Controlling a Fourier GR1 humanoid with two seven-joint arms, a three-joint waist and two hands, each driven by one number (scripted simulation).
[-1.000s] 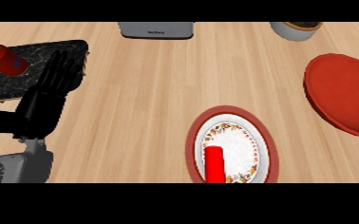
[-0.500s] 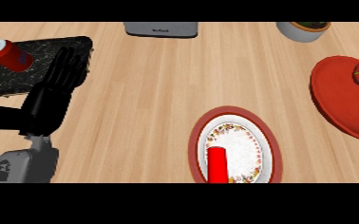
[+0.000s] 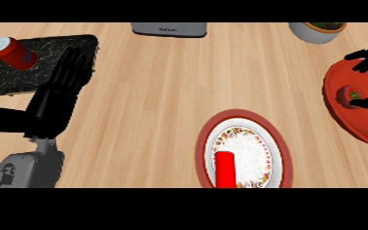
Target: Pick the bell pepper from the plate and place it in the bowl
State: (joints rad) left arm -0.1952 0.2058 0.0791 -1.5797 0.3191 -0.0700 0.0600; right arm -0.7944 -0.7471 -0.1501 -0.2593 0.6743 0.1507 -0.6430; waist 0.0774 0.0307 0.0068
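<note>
At the right edge sits the red plate (image 3: pixel 343 112). A small red thing with a green stem (image 3: pixel 354 96), apparently the bell pepper, lies on it. Part of my right hand (image 3: pixel 357 58) shows black at the plate's far rim, mostly cut off by the edge. The red-rimmed, flower-patterned bowl (image 3: pixel 251 141) lies in the lower middle, with a red cylinder-shaped thing (image 3: pixel 225 169) on its near side. My left hand (image 3: pixel 54 102) rests open at the left, fingers up.
A dark stone tray (image 3: pixel 50 61) at the far left carries a red can (image 3: pixel 16 53). A grey appliance (image 3: pixel 170 29) stands at the back middle, and a grey pot (image 3: pixel 316 31) at the back right.
My right hand has come into view at the right edge over the plate, and the red thing with the green stem now shows on it. The left hand has stayed put.
</note>
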